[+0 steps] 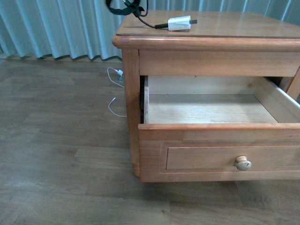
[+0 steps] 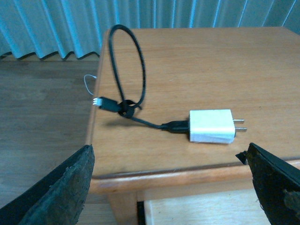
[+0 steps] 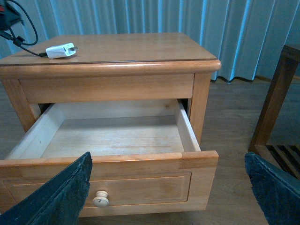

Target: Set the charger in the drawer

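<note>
The white charger (image 1: 179, 23) lies on the nightstand top near its front left corner, its black looped cable (image 1: 125, 7) running back left. It also shows in the left wrist view (image 2: 212, 126) with its cable loop (image 2: 127, 70), and in the right wrist view (image 3: 61, 50). The drawer (image 1: 220, 143) is pulled out and open, pale interior bare, round pale knob (image 1: 243, 162) on its front. It also shows in the right wrist view (image 3: 112, 161). My left gripper (image 2: 171, 176) is open, above the top's front edge, short of the charger. My right gripper (image 3: 168, 187) is open before the drawer front.
A thin white cable (image 1: 115, 89) lies on the wood floor left of the nightstand. Blue-grey curtains (image 1: 56, 28) hang behind. A dark wooden piece of furniture (image 3: 276, 103) stands to the right of the nightstand in the right wrist view.
</note>
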You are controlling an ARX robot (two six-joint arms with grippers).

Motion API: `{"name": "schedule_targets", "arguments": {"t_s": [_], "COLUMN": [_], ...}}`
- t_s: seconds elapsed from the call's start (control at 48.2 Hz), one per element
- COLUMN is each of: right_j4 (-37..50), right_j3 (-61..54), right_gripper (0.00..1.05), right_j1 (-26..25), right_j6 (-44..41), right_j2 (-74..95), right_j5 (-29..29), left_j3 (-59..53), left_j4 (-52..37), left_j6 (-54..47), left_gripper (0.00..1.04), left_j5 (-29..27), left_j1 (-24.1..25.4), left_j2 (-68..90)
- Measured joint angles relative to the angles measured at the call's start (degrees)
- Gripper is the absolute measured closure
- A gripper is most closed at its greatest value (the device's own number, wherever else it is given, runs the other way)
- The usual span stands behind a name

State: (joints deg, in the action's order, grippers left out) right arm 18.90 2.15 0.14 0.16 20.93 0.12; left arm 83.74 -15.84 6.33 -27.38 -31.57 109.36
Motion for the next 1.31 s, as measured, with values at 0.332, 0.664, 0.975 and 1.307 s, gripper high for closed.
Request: {"name": "schedule_targets", "arguments": {"t_s": [0.332, 0.664, 0.975, 1.307], "right_j4": [0.0, 0.0, 0.0, 0.0], "right_j3": [0.0, 0.0, 0.0, 0.0], "right_gripper": [0.08, 0.08, 0.08, 0.08], "right_j1": [0.0, 0.0, 0.0, 0.0], "right_j6": [0.0, 0.0, 0.0, 0.0], "right_j2": [0.0, 0.0, 0.0, 0.0], "right_j5": [0.0, 0.0, 0.0, 0.0], "left_j3": [22.0, 32.1, 35.5, 34.5], "left_j4": [7.7, 10.7, 13.2, 12.4], "left_j6": [5.1, 7.7, 7.5, 7.5], "left_gripper": [0.06, 0.06, 0.32, 0.37], "left_j5": [-1.9, -1.7, -3.3, -2.7], "left_j1": [-1.0, -1.3, -1.4, -1.0], "left_j2": [17.8, 26.2, 28.8, 28.3]}}
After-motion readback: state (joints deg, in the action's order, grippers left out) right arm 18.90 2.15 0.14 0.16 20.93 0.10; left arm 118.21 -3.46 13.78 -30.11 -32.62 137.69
